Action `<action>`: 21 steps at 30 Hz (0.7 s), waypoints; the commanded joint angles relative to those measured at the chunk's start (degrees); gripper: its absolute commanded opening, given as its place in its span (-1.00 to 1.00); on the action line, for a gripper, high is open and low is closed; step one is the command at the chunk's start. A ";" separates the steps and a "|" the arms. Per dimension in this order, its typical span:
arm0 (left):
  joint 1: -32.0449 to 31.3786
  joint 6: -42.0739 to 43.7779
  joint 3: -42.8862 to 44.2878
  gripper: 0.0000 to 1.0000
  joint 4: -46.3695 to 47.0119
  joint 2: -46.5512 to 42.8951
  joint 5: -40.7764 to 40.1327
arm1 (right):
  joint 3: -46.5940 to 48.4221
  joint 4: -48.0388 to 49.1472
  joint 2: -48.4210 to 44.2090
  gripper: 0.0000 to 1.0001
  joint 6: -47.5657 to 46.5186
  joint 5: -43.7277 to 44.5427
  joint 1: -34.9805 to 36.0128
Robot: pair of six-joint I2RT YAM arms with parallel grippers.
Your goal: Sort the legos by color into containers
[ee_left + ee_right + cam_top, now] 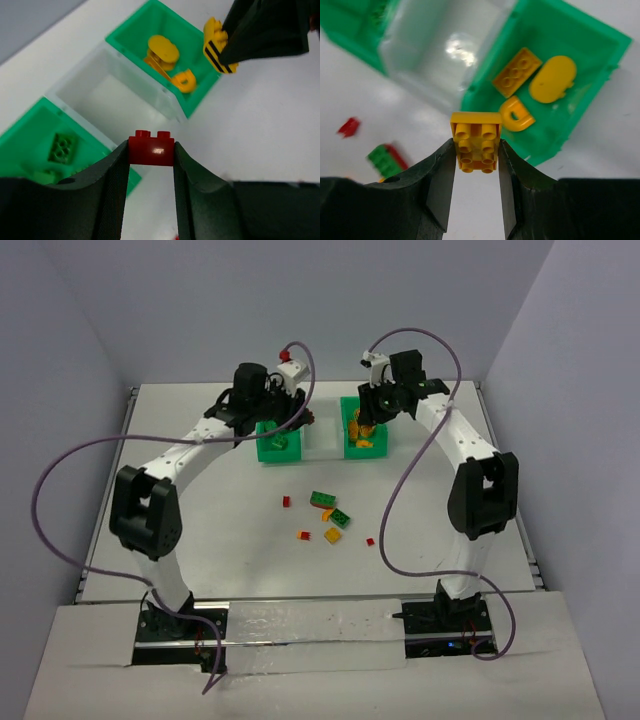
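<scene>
My left gripper (151, 156) is shut on a red brick (151, 149), hovering by the near edge of the white middle container (112, 92). The left green container (30, 135) holds green legos (62, 147). My right gripper (476, 152) is shut on a yellow studded brick (476, 131) just in front of the right green container (600, 55), which holds several yellow pieces (552, 79). From above, both grippers (305, 416) (367, 424) hang over the row of containers (322, 438).
Loose legos lie mid-table: two green bricks (322, 499) (340, 518), an orange piece (332, 535) and small red bits (287, 502) (303, 535) (370, 541). Purple cables loop from both arms. The walls stand close behind the containers.
</scene>
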 commanded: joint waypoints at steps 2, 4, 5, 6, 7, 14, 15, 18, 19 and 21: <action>-1.40 -1.63 11.66 -0.87 3.54 11.36 -11.07 | 4.99 7.32 5.30 -1.00 1.88 15.23 0.60; -1.52 -1.70 15.04 -0.83 3.90 15.35 -11.46 | 4.79 8.86 7.10 -0.96 2.14 15.82 0.66; -1.58 -1.81 16.21 -0.80 4.12 16.80 -11.69 | 4.76 10.02 7.77 -0.91 2.14 16.10 0.66; -1.55 -1.84 16.73 -0.78 4.12 17.47 -11.72 | 4.99 10.18 8.21 -0.87 2.23 16.21 0.66; -1.49 -1.90 18.04 -0.74 4.09 19.15 -11.89 | 5.41 10.47 9.34 -0.80 2.41 16.48 0.66; -1.49 -1.63 21.94 -0.04 2.35 23.32 -12.84 | 9.42 9.33 13.04 0.28 2.58 16.63 0.75; -1.49 -1.63 22.04 0.05 2.09 23.22 -12.91 | 9.51 9.14 12.70 0.36 2.58 16.63 0.83; -1.49 -1.81 22.29 0.43 1.23 22.19 -12.83 | 9.86 7.85 10.88 0.78 2.23 16.80 1.18; -1.49 -1.81 22.46 0.50 1.22 21.83 -12.83 | 9.95 7.24 10.17 0.92 2.15 16.80 1.18; -1.44 -2.08 23.94 0.67 -0.03 19.97 -12.47 | 9.55 5.91 7.66 0.98 1.74 16.27 1.63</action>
